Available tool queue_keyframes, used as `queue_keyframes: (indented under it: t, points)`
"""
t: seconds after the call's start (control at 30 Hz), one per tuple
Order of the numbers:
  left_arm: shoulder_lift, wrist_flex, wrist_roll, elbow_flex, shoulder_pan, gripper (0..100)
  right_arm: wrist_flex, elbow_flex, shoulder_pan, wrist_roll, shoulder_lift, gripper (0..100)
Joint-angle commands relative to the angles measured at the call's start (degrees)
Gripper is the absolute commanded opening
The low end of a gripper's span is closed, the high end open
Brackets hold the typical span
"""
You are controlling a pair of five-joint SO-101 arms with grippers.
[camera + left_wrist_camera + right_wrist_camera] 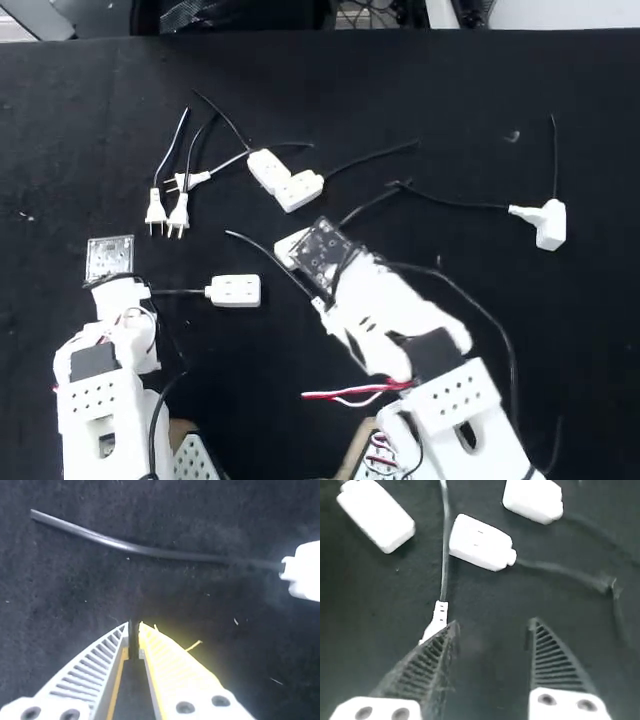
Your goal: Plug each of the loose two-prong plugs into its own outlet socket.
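Three loose two-prong plugs [168, 212] with black cords lie at the back left of the black table. Two white outlet sockets [285, 178] sit together at the middle back, another socket [235, 290] lies nearer the left arm, and one more socket [545, 222] lies far right. My left gripper [134, 628] is shut just above the mat, short of that near socket's cord [150, 550], with the socket [304, 577] off to one side. My right gripper [490, 627] is open over the mat, a small white plug [437, 620] lying below one fingertip, and a socket [480, 542] ahead of it.
Black cords [440, 200] trail across the middle and right of the table. Red and white wires [350, 392] hang off the right arm. The table's far edge runs along the back, with bare mat at the far left and back right.
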Motion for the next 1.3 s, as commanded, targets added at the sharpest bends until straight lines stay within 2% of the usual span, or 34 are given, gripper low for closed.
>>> queue_keyframes:
  t: [0.0,0.07,0.13,0.27,0.37,0.43,0.57,0.7,0.87,0.93,1.07,1.2,1.27]
  points:
    - [-0.35,-1.23,0.26,-0.48,0.31,5,2.46,-4.26,1.32,24.44,6.11,17.1]
    - [-0.35,-1.05,0.26,-0.48,0.31,5,2.37,-4.88,1.05,29.63,10.59,18.3]
    - [-0.35,-0.97,0.26,-0.48,-0.66,5,1.93,-6.02,0.18,31.56,15.16,21.4]
    - [-0.35,-0.97,0.26,-0.48,-6.37,5,-3.69,-11.12,-1.85,25.14,25.54,28.6]
    - [-0.35,-0.97,0.26,-0.48,-7.69,5,-7.03,-16.92,-1.76,20.66,33.89,31.1]
    - [-0.35,-0.97,0.26,-0.48,-7.69,5,-7.21,-20.44,-2.02,23.91,39.08,31.0]
    - [-0.35,-0.97,0.26,-0.48,-7.69,5,-2.64,-24.75,-1.76,36.84,49.1,31.0]
    - [-0.35,-0.97,0.26,-0.48,-7.78,5,-0.7,-27.12,-2.02,38.77,55.96,31.1]
    - [-0.35,-0.97,0.26,-0.57,-9.45,5,-4.4,-23.52,-2.29,38.68,56.22,31.1]
    - [-0.35,-0.97,0.26,-0.92,-12.18,5,-4.84,-21.85,-4.13,38.42,54.29,31.1]
    - [-0.35,-0.97,0.26,-1.1,-16.84,5,-4.84,-19.82,-9.14,32.44,48.04,31.4]
    - [-0.35,-0.97,0.26,-1.01,-17.89,5,-8.0,-16.92,-14.59,29.54,44.53,31.5]
    - [-0.35,-0.97,0.26,-1.01,-17.89,5,-10.02,-15.87,-15.03,29.1,44.35,31.2]
